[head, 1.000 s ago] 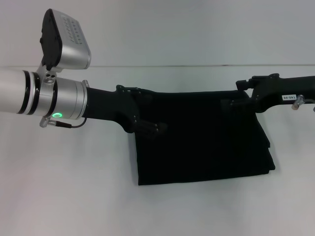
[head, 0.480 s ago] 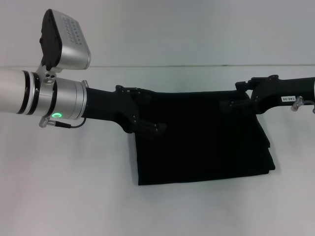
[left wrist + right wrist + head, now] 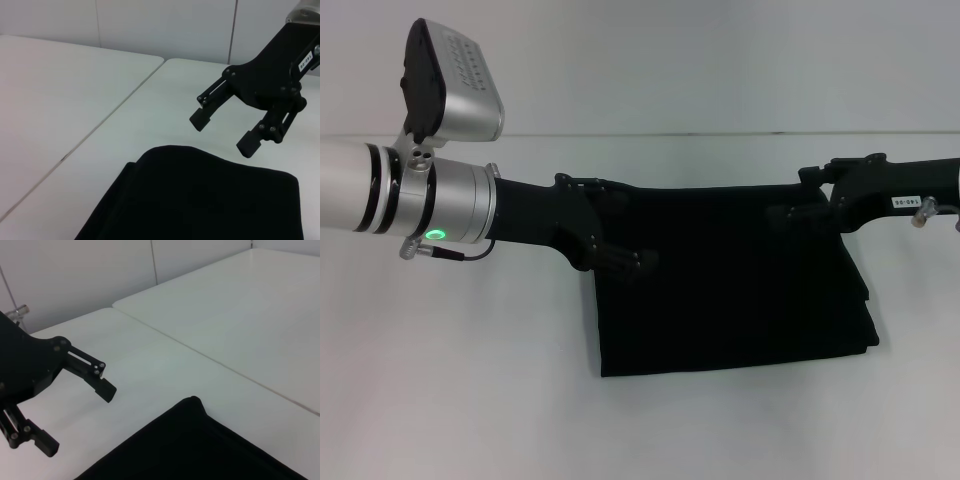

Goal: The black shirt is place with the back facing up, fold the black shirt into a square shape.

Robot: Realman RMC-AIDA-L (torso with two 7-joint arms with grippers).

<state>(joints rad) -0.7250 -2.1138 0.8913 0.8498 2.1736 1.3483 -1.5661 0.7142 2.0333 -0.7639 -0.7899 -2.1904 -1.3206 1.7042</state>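
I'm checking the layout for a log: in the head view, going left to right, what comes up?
Left arm → left gripper → black shirt → right gripper → right arm.

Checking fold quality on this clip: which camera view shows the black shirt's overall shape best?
The head view: the whole black shirt lies folded into a rough rectangle, most of its outline visible. The left wrist view shows only one rounded folded end, below the open right claw. The right wrist view shows just one corner, near the open left claw.
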